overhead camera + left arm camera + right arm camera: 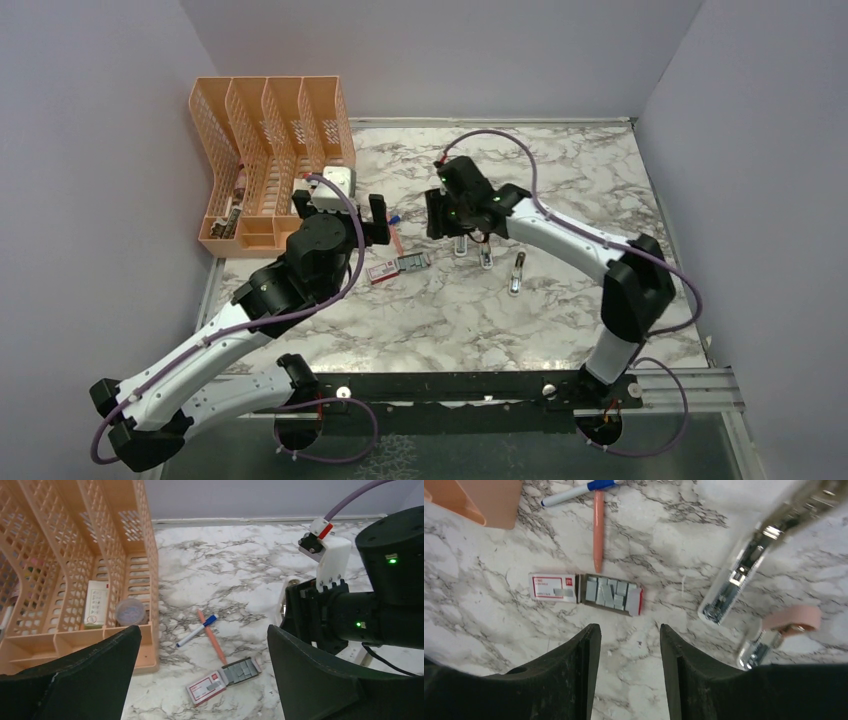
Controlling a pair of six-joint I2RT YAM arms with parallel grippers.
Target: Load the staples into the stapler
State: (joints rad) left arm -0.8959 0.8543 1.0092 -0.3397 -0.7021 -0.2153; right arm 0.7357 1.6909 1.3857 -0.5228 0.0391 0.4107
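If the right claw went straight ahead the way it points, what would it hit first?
Probably the marble table, just short of the staples; depth is unclear.

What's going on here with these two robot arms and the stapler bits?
Nothing is held. A small red-and-white cardboard box lies slid open on the marble table, grey metallic staple strips in its tray. The slim silver stapler lies opened beside it. The right end effector hovers open above the strips; the left end effector hangs wide open nearby.
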